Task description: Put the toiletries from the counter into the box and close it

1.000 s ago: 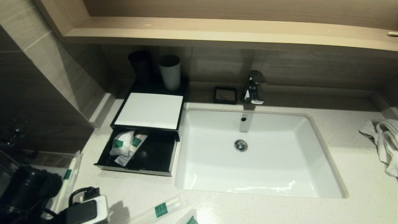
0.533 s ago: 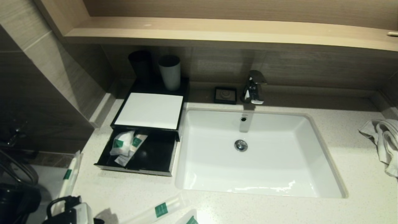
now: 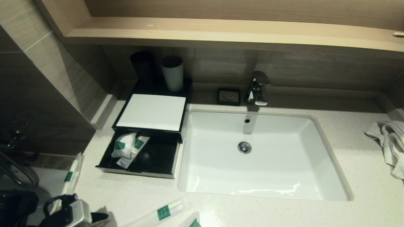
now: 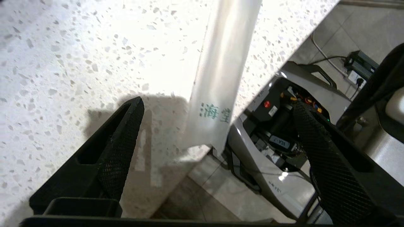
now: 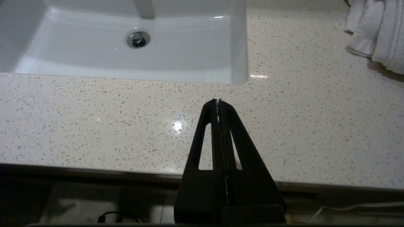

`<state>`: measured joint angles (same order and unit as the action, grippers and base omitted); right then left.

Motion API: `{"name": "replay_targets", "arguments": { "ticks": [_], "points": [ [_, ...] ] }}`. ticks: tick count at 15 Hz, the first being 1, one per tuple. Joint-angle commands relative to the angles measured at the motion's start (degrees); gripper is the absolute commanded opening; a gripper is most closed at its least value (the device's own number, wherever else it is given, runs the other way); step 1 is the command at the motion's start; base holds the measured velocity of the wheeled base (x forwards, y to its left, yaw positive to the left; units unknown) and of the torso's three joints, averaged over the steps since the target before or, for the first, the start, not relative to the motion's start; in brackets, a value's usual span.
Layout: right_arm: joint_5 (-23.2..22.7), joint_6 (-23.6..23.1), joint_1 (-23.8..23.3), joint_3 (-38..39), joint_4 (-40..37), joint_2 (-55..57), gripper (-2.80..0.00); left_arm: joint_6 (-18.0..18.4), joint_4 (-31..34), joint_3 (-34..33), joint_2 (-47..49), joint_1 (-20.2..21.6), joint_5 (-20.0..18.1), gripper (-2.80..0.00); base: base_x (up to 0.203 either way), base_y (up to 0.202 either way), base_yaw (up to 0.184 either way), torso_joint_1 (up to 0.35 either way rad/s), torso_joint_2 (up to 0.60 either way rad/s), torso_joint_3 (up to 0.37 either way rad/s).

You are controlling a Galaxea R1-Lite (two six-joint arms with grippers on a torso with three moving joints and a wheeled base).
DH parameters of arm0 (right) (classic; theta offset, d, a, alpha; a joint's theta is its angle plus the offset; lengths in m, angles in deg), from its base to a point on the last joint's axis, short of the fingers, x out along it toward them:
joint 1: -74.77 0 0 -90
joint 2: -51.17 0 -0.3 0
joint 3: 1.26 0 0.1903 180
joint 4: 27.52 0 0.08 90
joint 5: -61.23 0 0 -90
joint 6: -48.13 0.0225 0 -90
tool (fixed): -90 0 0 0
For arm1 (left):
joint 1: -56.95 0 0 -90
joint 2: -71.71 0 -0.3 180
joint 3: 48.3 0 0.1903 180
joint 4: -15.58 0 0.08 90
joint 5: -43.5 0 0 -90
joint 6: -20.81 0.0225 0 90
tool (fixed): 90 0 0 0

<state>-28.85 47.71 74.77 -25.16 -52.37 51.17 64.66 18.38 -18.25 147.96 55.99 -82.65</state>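
Note:
The black box [image 3: 151, 112] with a white top panel stands left of the sink, its front drawer [image 3: 157, 157] pulled out with two or three packets [image 3: 126, 145] lying in it. On the counter [image 3: 132, 192] lie more toiletries: one long packet [image 3: 71, 173] along the left edge, another long one [image 3: 164, 212] at the front, and a third [image 3: 194, 223] beside it. My left gripper [image 3: 91, 219] is open at the counter's near left corner. Its fingers [image 4: 126, 135] straddle the end of a long packet [image 4: 221, 72] that overhangs the counter's edge, without touching it. My right gripper [image 5: 218, 101] is shut and empty over the front edge, right of the sink.
A white sink basin [image 3: 202, 164] with a chrome faucet [image 3: 257, 88] fills the middle. A black cup [image 3: 143, 67] and a white cup [image 3: 173, 73] stand on the back of the box. A small black soap dish [image 3: 228, 96] sits by the faucet, a white towel [image 3: 389, 142] far right. A wooden shelf [image 3: 221, 31] overhangs.
My left gripper has turned at the counter's near left corner, and it stays open. Nothing else has moved.

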Motion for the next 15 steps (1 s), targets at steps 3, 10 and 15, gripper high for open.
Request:
{"name": "replay_targets", "arguments": {
  "ticks": [3,10,15],
  "points": [
    [-0.01,-0.02,-0.01,0.0,-0.01,0.0,-2.8,0.29,-14.87,-4.6,10.28,3.86,-3.94,0.0,0.0,0.0,0.0,0.0,0.0,0.0],
    [-0.01,-0.02,0.0,0.0,-0.01,0.0,-2.8,0.34,-19.24,-5.89,11.28,4.3,-5.34,0.0,0.0,0.0,0.0,0.0,0.0,0.0],
    [-0.01,-0.02,0.0,0.0,-0.01,0.0,-2.8,0.56,-22.01,-6.6,9.81,4.3,-4.99,0.0,0.0,0.0,0.0,0.0,0.0,0.0]
  ]
}}
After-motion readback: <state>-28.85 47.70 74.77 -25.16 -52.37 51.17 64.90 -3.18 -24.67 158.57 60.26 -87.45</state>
